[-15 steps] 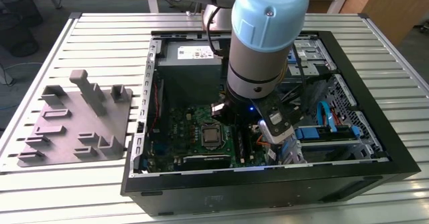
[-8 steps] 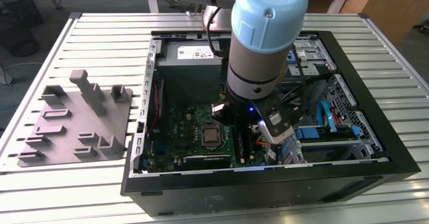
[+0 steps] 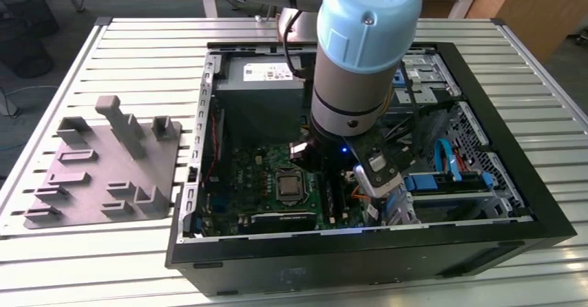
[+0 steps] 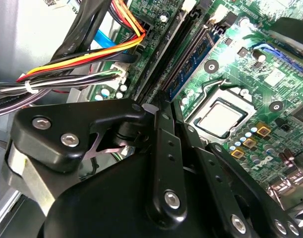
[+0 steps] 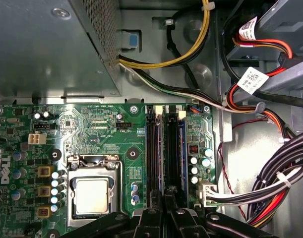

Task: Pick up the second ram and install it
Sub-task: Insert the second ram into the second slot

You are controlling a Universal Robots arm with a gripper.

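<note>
First wrist view: the black gripper [image 5: 164,214], made of matte bolted metal links, hangs low over the memory slots [image 5: 152,148], its tip right at their near end; it is shut, but cannot tell if it is pinching anything thin. Just ahead of the tip a dark narrow stick stands edge-on in the slots. It looks like the second ram [image 5: 173,148], seated between white end latches, but contact with the gripper cannot be told. The slots run as long black parallel strips on the glossy green motherboard [image 5: 91,129], beside the square CPU socket [image 5: 91,196] with its dull silver lid and steel frame. Round capacitors and small gold-coloured square parts sit near the socket. White print on the board is too small to make out. A grey sheet-metal power supply [image 5: 42,44] with a perforated side sits past the board. Bundled cables [image 5: 270,173] in black, white, red, orange and yellow are held by zip ties, and two white paper labels [image 5: 252,79] carry codes. Exterior view: the arm [image 3: 368,18], grey tube with a light blue cap, reaches down into the open black computer case [image 3: 368,259]. The case lies on a pale slatted table [image 3: 74,66]. A grey plastic fixture [image 3: 101,169] with upright posts lies on the table at the exterior view's left.
</note>
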